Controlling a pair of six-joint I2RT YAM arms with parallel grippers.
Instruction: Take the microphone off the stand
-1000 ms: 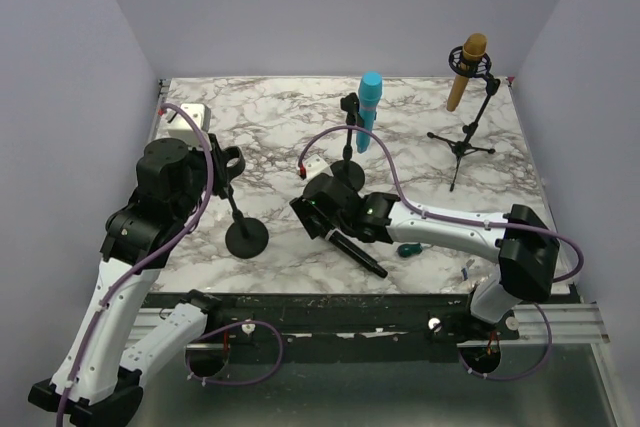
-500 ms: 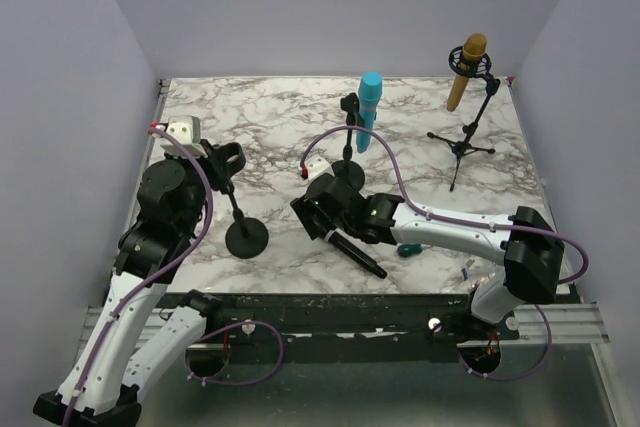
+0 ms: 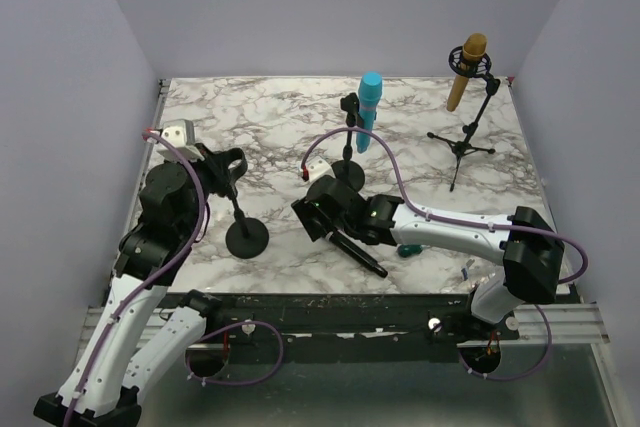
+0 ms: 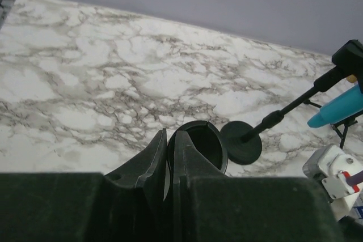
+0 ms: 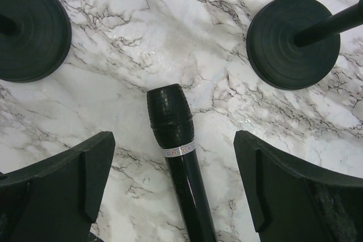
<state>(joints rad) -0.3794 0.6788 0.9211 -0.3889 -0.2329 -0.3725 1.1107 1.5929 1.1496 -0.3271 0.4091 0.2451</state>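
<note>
A blue microphone leans in a round-based stand toward the back of the marble desk. To its right, a gold microphone sits atop a tripod.

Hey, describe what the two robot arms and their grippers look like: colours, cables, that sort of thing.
The left arm and right arm have white links, bulky black joint housings and a purple cable looping along each. The left gripper and right gripper have matte black, wedge-shaped fingers. A white camera box with a red plug sits by each wrist, and a green light glows on the right arm.
</note>
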